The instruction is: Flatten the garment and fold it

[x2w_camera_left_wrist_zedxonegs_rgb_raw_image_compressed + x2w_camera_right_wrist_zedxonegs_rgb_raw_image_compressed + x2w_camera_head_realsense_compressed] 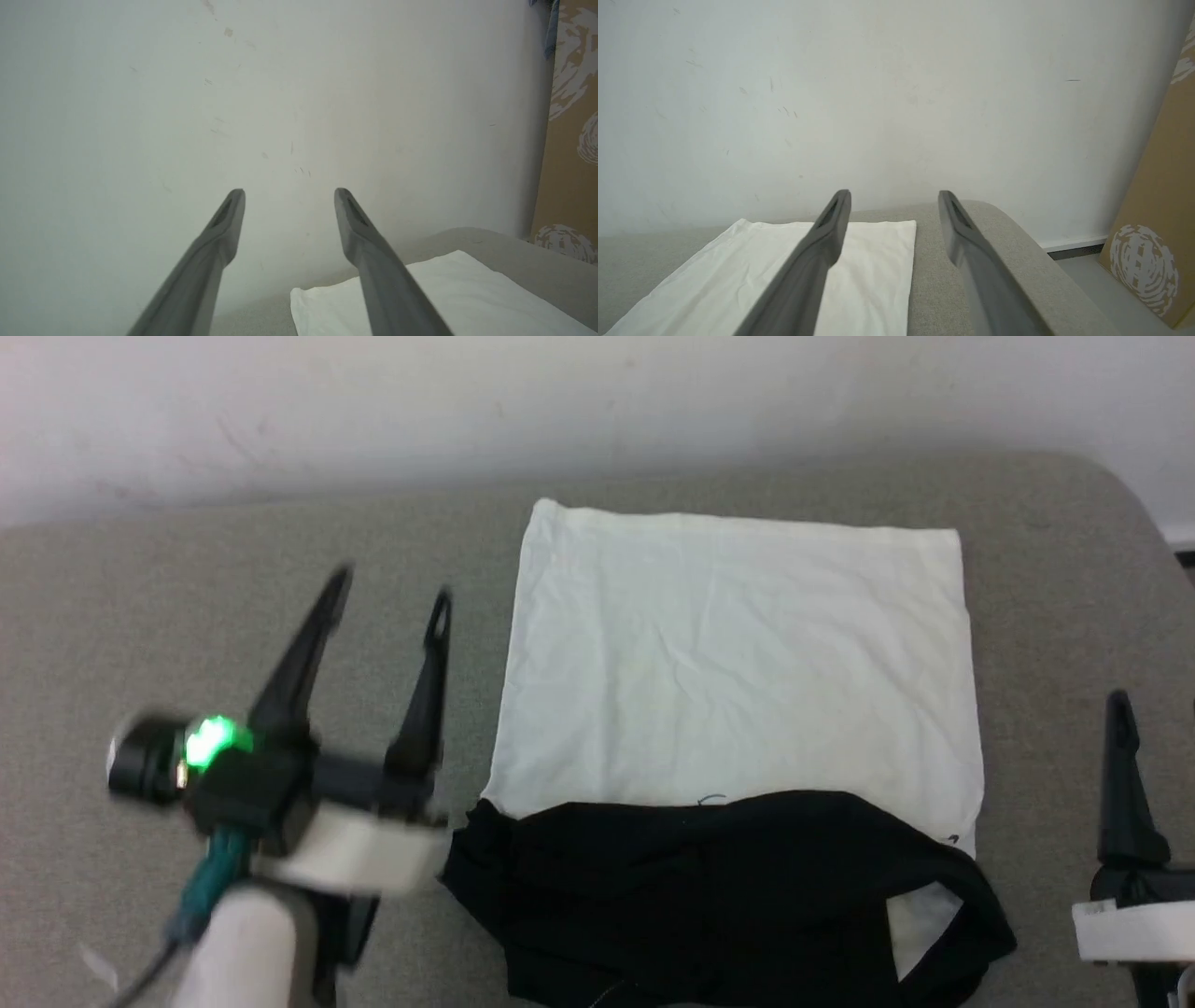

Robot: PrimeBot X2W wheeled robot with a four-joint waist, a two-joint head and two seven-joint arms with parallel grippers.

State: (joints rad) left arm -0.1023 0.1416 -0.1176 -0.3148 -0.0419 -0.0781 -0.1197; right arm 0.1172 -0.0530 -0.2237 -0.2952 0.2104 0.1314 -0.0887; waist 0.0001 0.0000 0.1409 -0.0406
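The garment (738,653) lies on the grey table, its white body spread flat in a rectangle toward the wall. Its black shoulder and sleeve part (709,887) is bunched along the near edge. My left gripper (390,595) hovers open just left of the garment with nothing between its fingers. My right gripper (1156,705) stands open at the lower right, beside the garment's right edge. In the left wrist view the left gripper (289,193) points at the wall above the white cloth (444,298). The right gripper (895,193) is open over the bare table right of the garment.
The grey padded table (187,579) ends against a white wall (467,401), and its right corner is rounded (1008,233). A brown cardboard box (1153,233) with a white print stands on the floor beyond the table's right end.
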